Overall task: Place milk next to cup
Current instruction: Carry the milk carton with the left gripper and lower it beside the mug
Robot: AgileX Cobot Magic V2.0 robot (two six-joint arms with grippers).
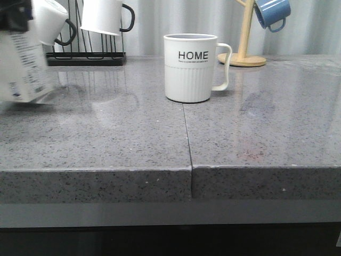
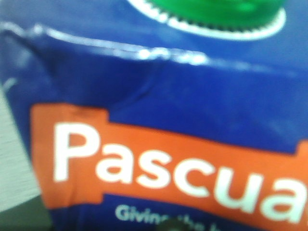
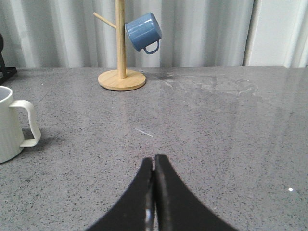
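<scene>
Milk [image 1: 20, 61] tilted at the front view's far left edge, well left of the cup [image 1: 191, 68], left wrist only gets a blurry blue carton top, its claw holding the carton, right claw [image 3: 153, 185] pinched closed and empty over the grey surface [image 1: 106, 133]

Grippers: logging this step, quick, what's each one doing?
Left gripper: holding the milk carton, which fills its wrist view.
Right gripper: fingers closed, holding nothing.

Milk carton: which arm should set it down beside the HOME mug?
Left. The milk carton fills the left wrist view and hangs tilted left of the mug. The right end effector is shut, empty, past the mug's handle side.
</scene>
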